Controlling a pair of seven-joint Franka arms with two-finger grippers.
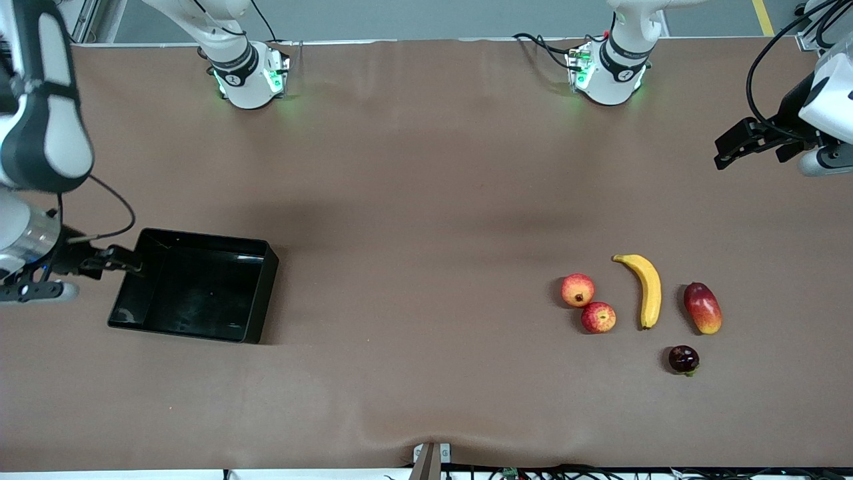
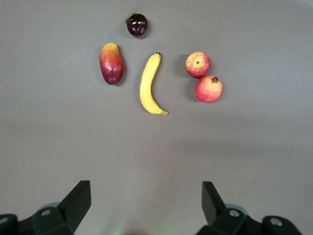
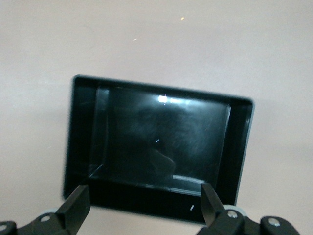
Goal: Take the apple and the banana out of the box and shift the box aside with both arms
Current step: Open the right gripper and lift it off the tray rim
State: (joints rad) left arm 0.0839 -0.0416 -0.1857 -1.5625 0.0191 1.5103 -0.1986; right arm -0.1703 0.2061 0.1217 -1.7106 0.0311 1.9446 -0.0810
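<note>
- While the box (image 1: 193, 287) sits empty at the right arm's end of the table, the right gripper (image 1: 123, 261) moves with fingers spread wide well above the box, near one long side, and that's the relation that matters: the box is far below the two fingers (image 3: 78, 203).
- The box's long axis runs roughly along the table, so the right arm has by far the shorter reach to it; the left arm would have to cross the whole table.
- The left gripper (image 1: 736, 143) is released too, holding nothing, up in the air at the left arm's end of the table.
- The apple (image 1: 598, 317) and the banana (image 1: 646, 288) are already out, lying on the bare table (image 1: 426, 200) at the left arm's end, well apart from the box.
- The apple touches a pinkish crowned fruit (image 1: 578, 290); the banana lies just beside them, its length pointing toward and away from the front camera.
- A mango (image 1: 702, 307) and a dark round fruit (image 1: 684, 359) sit near the banana.
- Nothing lies near the box; by my reading, little is left to do.
</note>
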